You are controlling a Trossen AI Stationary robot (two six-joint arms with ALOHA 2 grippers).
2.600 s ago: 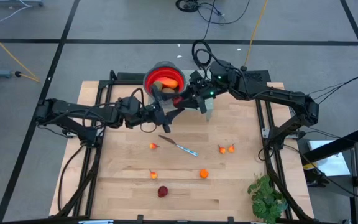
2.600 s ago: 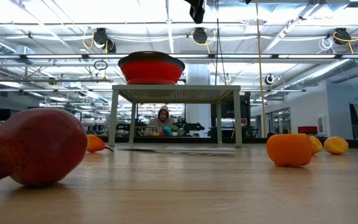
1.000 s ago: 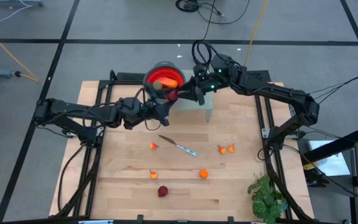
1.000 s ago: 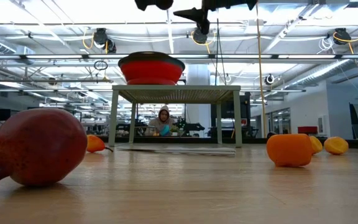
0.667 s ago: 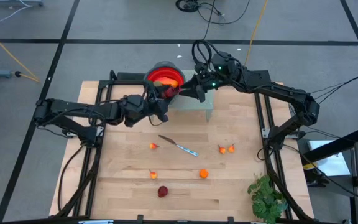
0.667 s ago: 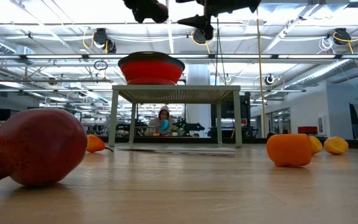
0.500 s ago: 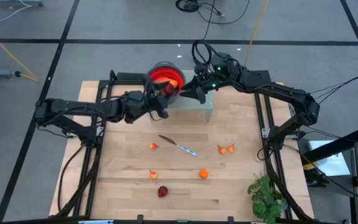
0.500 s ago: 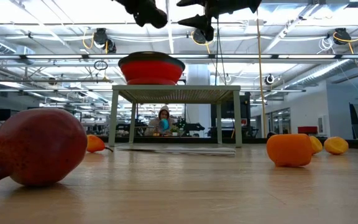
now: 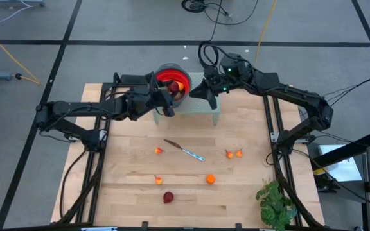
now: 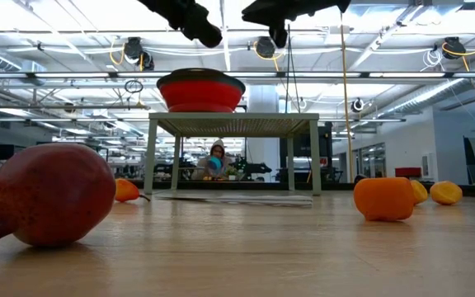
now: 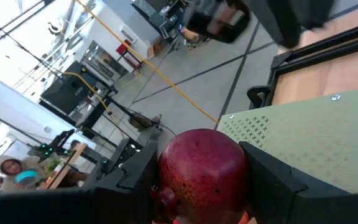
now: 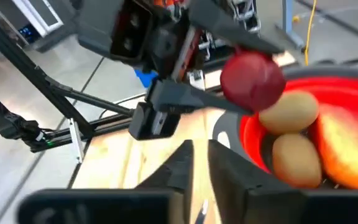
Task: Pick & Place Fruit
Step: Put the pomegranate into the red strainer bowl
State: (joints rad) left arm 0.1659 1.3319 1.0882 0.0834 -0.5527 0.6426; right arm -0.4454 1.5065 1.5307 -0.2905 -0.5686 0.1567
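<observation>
Dark red pomegranate (image 11: pixel 201 167) sits pinched in the left pincer (image 9: pixel 167 99), hovering over the near rim of the red bowl (image 9: pixel 162 77), which stands on a small grey stand (image 10: pixel 232 124). From the right wrist, the same fruit hangs just above two olive-brown ovals (image 12: pixel 291 111) and a red-orange piece (image 12: pixel 347 143) already in the bowl. Right pincer (image 9: pixel 211 102) waits beside the bowl on the stand's far side from the left pincer, fingers pressed together, nothing between them.

Judgement: step is the drop. Best to move the fruit further past the rim toward the bowl's middle, lower close to the pile, then spread the fingers slowly so it doesn't bounce out or roll off the stand.

Remaining: another pomegranate (image 9: pixel 167 197) and small orange pieces (image 9: pixel 210 179) lie on the counter (image 9: pixel 127 192), well in front of the left pincer.
</observation>
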